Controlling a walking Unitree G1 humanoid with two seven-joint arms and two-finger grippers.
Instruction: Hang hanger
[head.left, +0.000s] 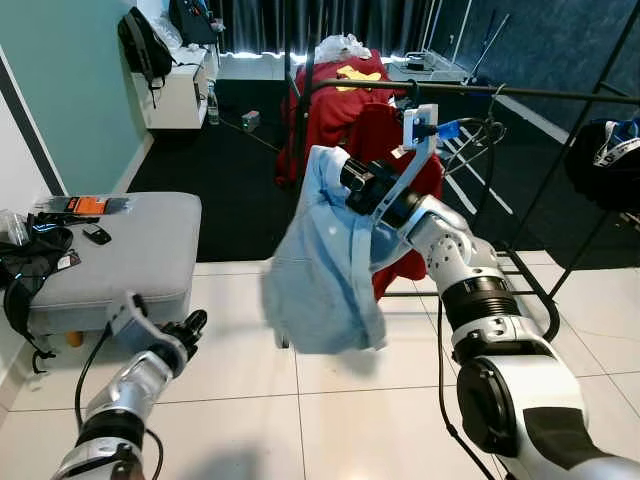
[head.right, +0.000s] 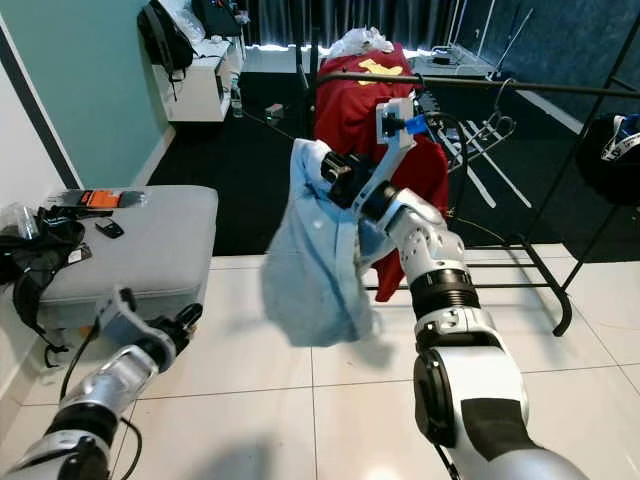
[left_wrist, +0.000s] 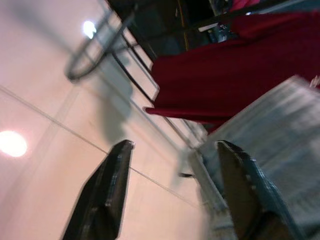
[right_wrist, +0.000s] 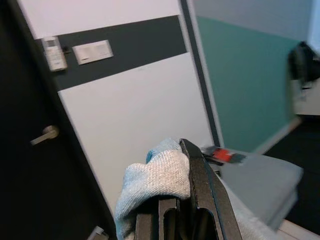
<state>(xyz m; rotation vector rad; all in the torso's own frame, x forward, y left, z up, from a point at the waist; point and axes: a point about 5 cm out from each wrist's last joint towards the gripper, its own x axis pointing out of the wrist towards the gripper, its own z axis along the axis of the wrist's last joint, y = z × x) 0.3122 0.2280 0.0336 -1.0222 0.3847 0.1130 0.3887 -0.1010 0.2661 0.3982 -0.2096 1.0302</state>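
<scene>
Right gripper (head.left: 352, 178) held the light blue garment (head.left: 325, 260) aloft.
Its fingers pinched the cloth just below the black rail (head.left: 480, 90), at the red shirt's (head.left: 350, 105) nine o'clock; left gripper (head.left: 190, 325) hung low, jaws wide.

Nothing readable tbh — no words, brands or numbers legible anywhere. Closest thing is a yellow graphic on the red shirt (head.left: 352, 72) draped over the rack, can't tell what it is — too small and crumpled to make out.
</scene>
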